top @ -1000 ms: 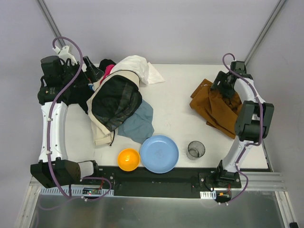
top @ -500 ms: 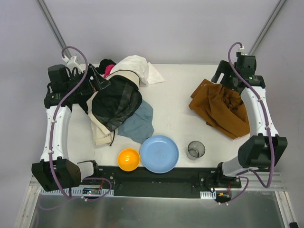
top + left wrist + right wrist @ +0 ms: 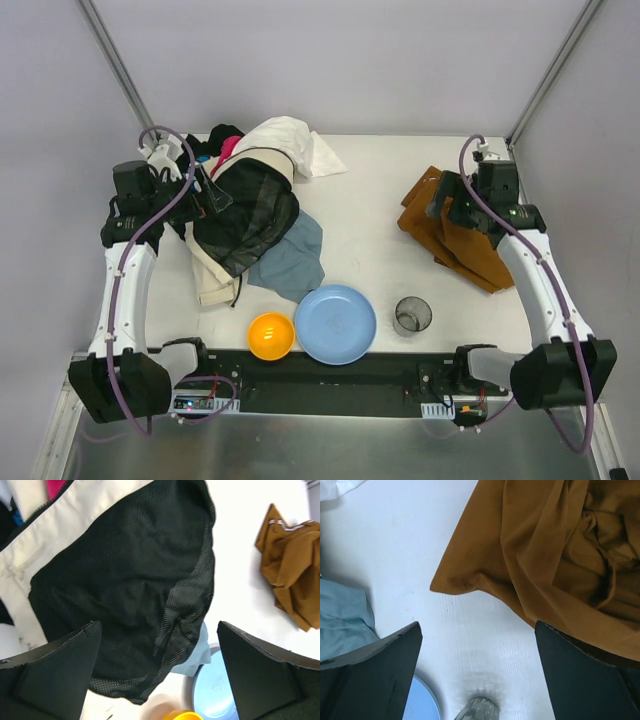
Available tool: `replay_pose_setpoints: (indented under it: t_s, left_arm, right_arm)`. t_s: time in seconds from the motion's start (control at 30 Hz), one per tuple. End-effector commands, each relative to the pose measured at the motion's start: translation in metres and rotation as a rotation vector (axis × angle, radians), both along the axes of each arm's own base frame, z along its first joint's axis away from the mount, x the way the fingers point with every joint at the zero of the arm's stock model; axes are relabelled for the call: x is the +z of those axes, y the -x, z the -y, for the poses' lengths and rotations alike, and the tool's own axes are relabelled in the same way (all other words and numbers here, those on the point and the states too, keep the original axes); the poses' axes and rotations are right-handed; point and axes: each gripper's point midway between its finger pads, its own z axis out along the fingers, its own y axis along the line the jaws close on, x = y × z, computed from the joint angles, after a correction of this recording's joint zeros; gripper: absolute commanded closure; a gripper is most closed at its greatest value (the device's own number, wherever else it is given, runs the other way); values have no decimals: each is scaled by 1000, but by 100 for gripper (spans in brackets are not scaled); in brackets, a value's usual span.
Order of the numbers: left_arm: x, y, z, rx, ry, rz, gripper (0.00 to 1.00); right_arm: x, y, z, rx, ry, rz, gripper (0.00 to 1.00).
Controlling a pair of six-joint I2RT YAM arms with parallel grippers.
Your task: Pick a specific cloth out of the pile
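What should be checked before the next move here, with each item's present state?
The brown cloth lies apart from the pile: ok.
The right gripper is open and empty: ok.
Cloth between the right gripper's tips: not ok, only bare table.
The left gripper is open, over the black garment: ok.
The cup and plate sit apart from the cloth: ok.
Height of the right gripper above the table: well clear.

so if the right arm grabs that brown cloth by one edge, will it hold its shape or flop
Probably flops: the brown cloth lies in soft folds. It looks thin, so likely light, and could trail on the table.
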Motion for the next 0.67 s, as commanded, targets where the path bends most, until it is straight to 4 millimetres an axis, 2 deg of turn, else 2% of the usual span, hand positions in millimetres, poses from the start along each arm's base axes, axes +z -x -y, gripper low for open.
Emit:
replay_pose_setpoints:
  t_s: [0.0,0.17,0.43,0.47,0.63]
  left_arm:
    - [-9,15,-8,30,-135,8,1]
    - [-20,35,-5,45,-222,-9,1]
    - [-35,63,0,56,-211,-2,1]
    - [-35,65,0,63,-210,3,1]
    - [-36,69,-9,132,-224,34,1]
  right_arm:
    - [17,16,2,-9,-3,99,4]
    - [11,44,4,-10,-17,124,4]
    - [1,89,11,-23,-22,211,4]
    - [0,93,17,-49,-1,224,4]
    - [-4,105,23,-57,20,273,4]
